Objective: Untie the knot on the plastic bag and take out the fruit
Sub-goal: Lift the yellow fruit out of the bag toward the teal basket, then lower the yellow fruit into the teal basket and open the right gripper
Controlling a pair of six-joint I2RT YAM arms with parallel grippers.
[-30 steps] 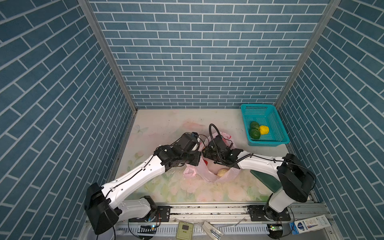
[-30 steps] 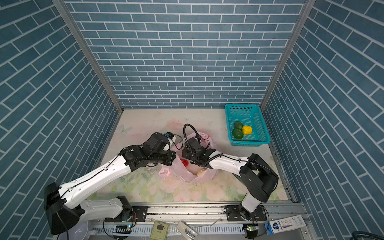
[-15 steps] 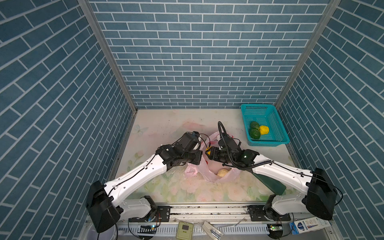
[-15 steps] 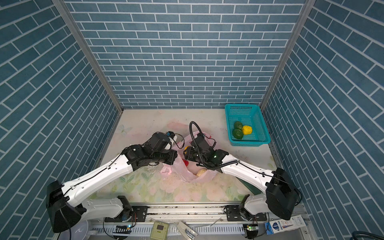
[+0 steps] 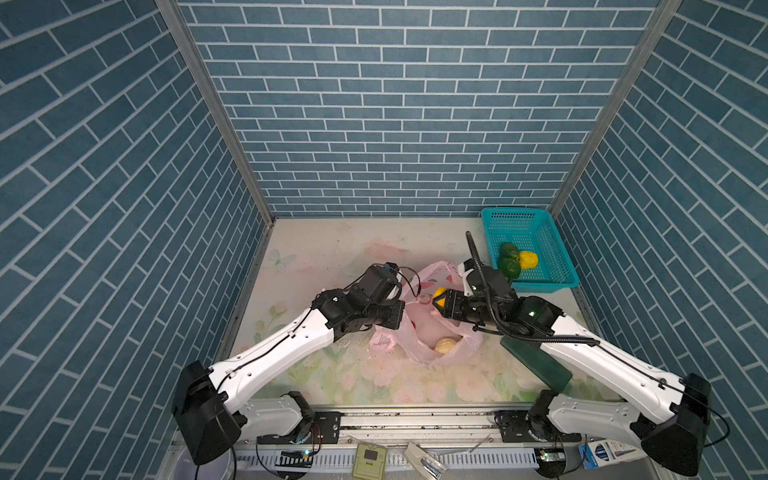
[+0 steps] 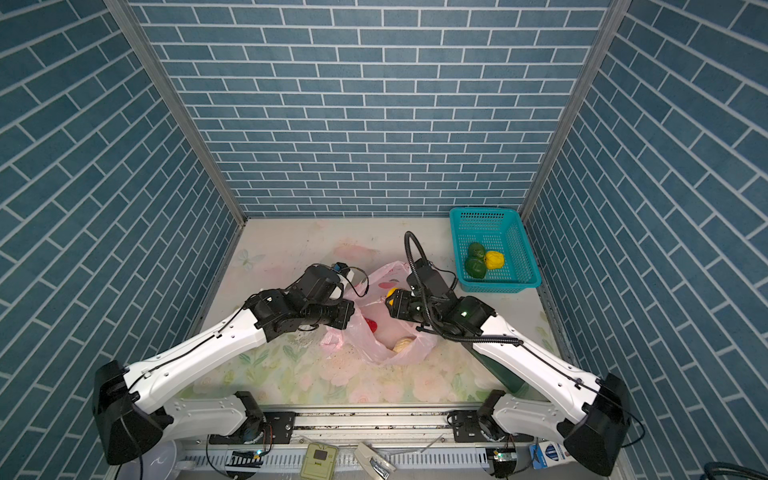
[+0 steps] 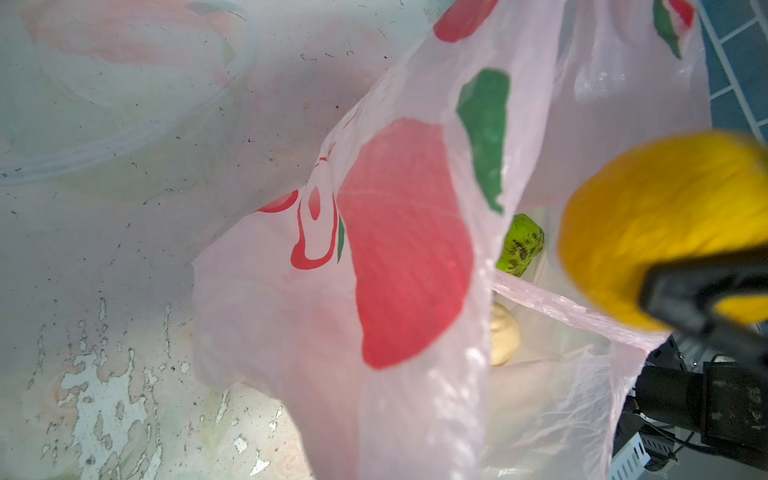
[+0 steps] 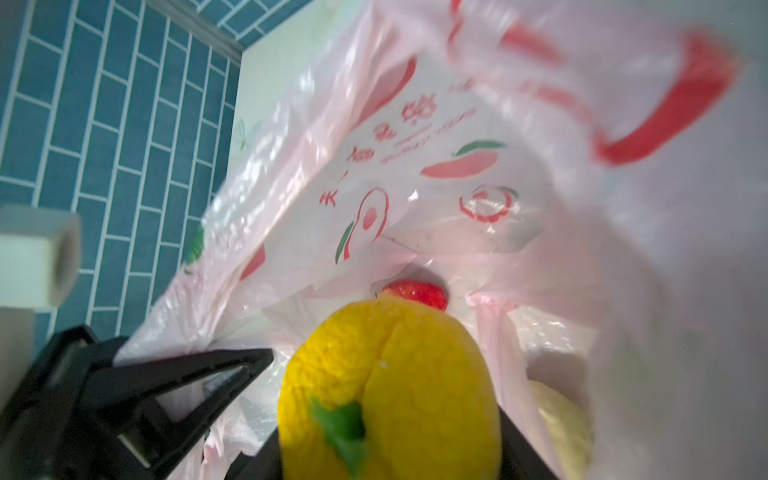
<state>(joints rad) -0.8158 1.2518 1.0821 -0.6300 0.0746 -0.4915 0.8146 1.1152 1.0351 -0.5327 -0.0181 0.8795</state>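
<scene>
Plastic bag [image 5: 419, 336] sits mid-desk [image 5: 332, 257], btw the two arms. It's thin see-through pink film w/ red apple prints, green leaves and red writing, crumpled, mouth gaping upward.

Right pincer [image 5: 439, 300] is clamped on a yellow fruit [image 5: 438, 293] just over the bag's mouth. The right wrist view shows its ridged skin and small green stem leaf [image 8: 390, 386].

Inside the bag: red fruit [image 8: 415, 293] deep in the folds, cream-white fruit [image 5: 445, 345] at the near end, light green fruit [image 7: 521, 245] w/ dark speckles.

Left pincer [image 5: 400, 309] is closed on the bag's left rim, film drawn up toward it.

Teal basket [image 5: 540, 286] in the far right corner holds two dark green fruits [image 5: 510, 267] and a second yellow fruit [image 5: 528, 259].

Hard to see:
- Left pincer's tips sit under its own body in both top views and out of the left wrist view, so the grip is read from the lifted film.
- The clamped fruit is blurred in the left wrist view, partly behind a black finger [image 7: 698, 299].
- Cream-white and light green fruits show only in pt. behind film.
- A dark green flat thing [image 5: 538, 365] lies under the right arm, partly covered; can't tell what it is.
</scene>
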